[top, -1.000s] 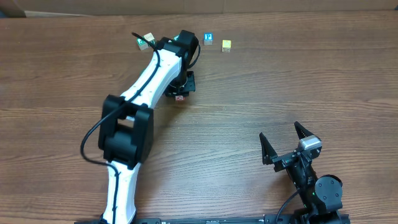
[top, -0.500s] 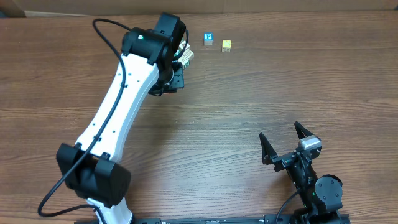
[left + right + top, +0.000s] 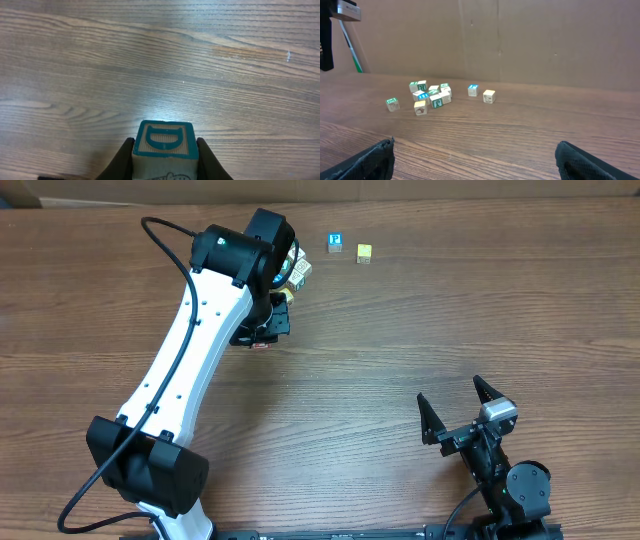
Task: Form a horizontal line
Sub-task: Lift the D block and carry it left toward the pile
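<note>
Since the earlier overhead frame, the left gripper [image 3: 261,340] has been drawn slightly leftward and toward the near side of the table [image 3: 500,300], away from the jumble of cubes [image 3: 296,270]. It is clenched on a small D cube [image 3: 165,146], which is pinched between both fingers [image 3: 119,161] with its teal letter facing the wrist camera. Only bare wood is seen ahead of it, and the cube is held clear of the table.

From the right wrist view, a lone cube [image 3: 393,104] is seen apart on the left of the jumble. To the right of the jumble, at the far side of the table, the teal-and-white cube [image 3: 336,242] and the yellow cube [image 3: 365,252] are set side by side in a short row, near each other but not touching. They are well apart from the held cube.

At the near right, the right gripper [image 3: 449,389] is held released, its jaws spread wide with nothing between them.
</note>
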